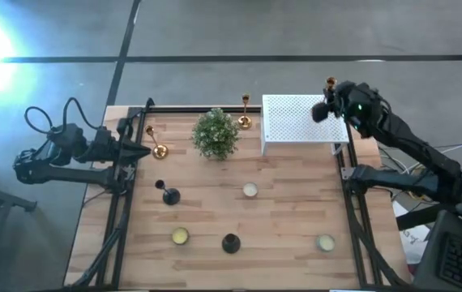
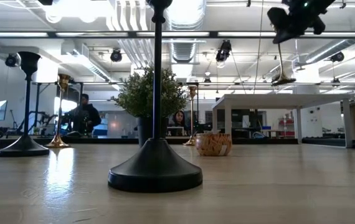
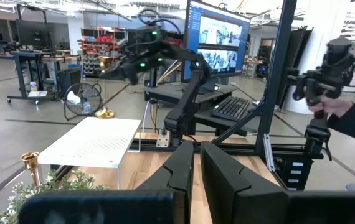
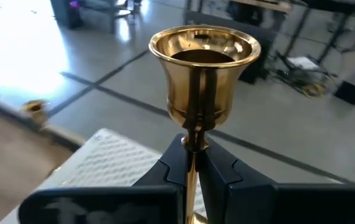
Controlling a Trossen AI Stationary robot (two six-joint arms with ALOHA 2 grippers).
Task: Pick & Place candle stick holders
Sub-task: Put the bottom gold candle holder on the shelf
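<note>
My right gripper is shut on a gold candle stick holder, held in the air over the far right corner of the white perforated box. A second gold holder stands on its base at the left, just off the tip of my left gripper, which is shut and empty. A third gold holder stands between the plant and the box. Two black holders stand on the near half of the table. My right gripper pinches the gold holder's stem just below its cup between its two fingers, which lie across the stem. The holder hangs roughly upright below the gripper. Its round base is clear above the box top.
A bushy potted plant stands at the table's far middle. Three small round candle cups sit on the near half. A black frame rail runs along each side. People show in the room behind.
</note>
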